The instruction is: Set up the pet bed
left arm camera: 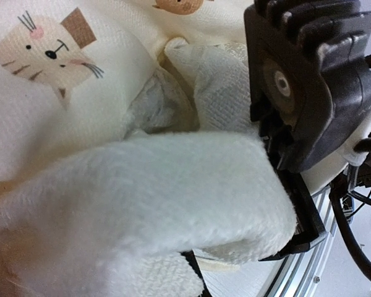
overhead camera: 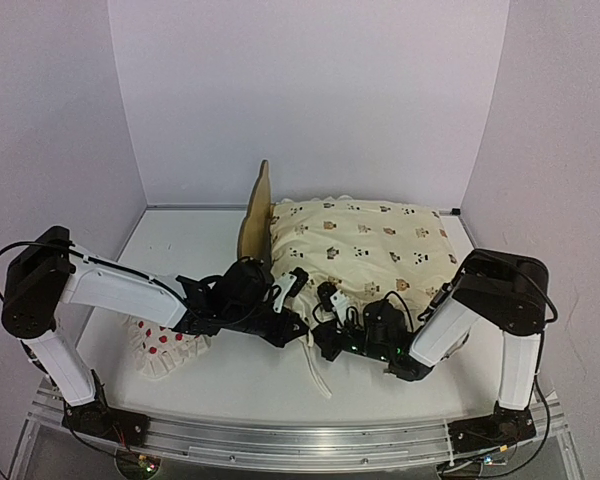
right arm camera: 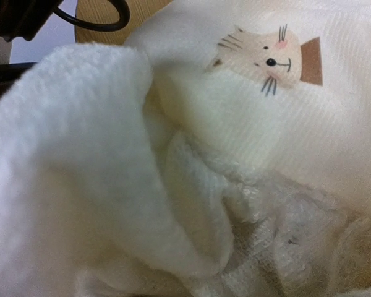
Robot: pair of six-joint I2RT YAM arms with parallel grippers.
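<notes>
Jaws of the left gripper (overhead camera: pixel 292 324) are pressed together. It sits low over the table (overhead camera: pixel 250 392), at the near corner of the quilt (overhead camera: pixel 370 245). On its wrist camera a thick fold of the quilt's white fleecy underside (left arm camera: pixel 142 204) bulges right in front of the lens and covers the fingers, so I cannot tell whether any cloth is caught between them. Past that fold the printed top side lies flat, with a cat face (left arm camera: pixel 49 49) up and to the left. The right gripper (overhead camera: pixel 328 340) is just beside the left one, tip to tip with it at the same corner. Its black housing fills the right edge of the left wrist view, touching the fleece. Its own camera shows only folded fleece and one cat print at close range, with the fingers buried, so I cannot tell how its jaws stand. A pale strip (overhead camera: pixel 318 372) trails from between the two tools onto the table, toward the arm bases. Beyond both tips the quilt is spread over the pet bed (overhead camera: pixel 255 212). Only the wooden headboard shows, upright just beyond the left gripper at the quilt's left end; the rest of the frame is hidden under the cloth. Behind the left gripper, under its forearm, the red-dotted pillow (overhead camera: pixel 165 345) lies on the table, apart from the bed.
</notes>
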